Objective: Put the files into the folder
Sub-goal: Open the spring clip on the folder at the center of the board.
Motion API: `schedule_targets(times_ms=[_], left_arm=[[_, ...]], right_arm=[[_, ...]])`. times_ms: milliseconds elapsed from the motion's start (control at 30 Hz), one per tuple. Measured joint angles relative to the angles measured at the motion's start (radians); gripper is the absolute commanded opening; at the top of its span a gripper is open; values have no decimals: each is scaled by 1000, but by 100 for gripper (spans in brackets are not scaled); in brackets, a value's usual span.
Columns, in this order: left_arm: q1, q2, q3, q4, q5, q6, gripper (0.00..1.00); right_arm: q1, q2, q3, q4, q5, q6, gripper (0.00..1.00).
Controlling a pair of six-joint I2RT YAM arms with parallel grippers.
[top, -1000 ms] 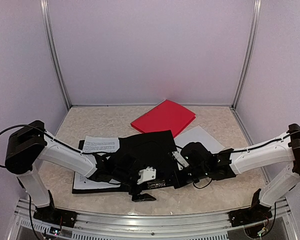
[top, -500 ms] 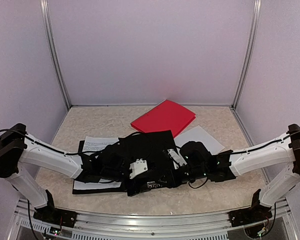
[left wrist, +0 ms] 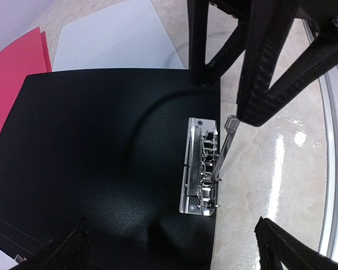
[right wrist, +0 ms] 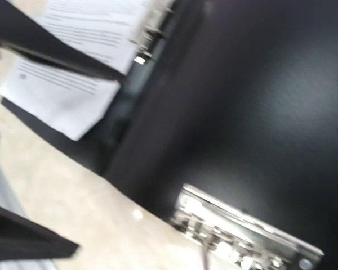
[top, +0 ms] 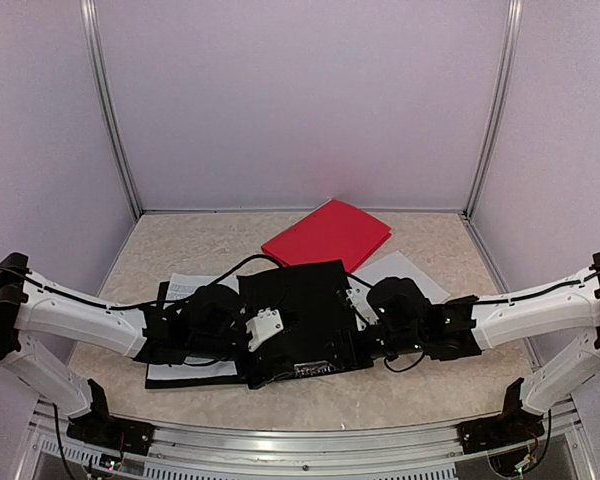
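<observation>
Top external view: the left arm has drawn back leftward and its wrist has moved up off the folder's near edge.
Printed files (top: 195, 292) lie on the left half of the black folder (top: 300, 310). The left gripper (left wrist: 170, 225) gapes wide above the folder, holding nothing. The right gripper (left wrist: 228, 97), clamped a second ago, now stands parted beside the metal clip (left wrist: 201, 167). A blank sheet (top: 405, 272) rests on the beige table (top: 430, 390), with a red folder (top: 328, 235) behind and pale walls (top: 300, 100) around.
</observation>
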Motion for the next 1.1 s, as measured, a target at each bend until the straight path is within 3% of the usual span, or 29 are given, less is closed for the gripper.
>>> schedule_targets(times_ms=[433, 1100], left_arm=[[1, -22, 1, -29, -197, -49, 99], [61, -115, -27, -76, -309, -112, 99]], right_arm=[[26, 148, 14, -51, -7, 15, 45], [84, 289, 225, -103, -21, -39, 44]])
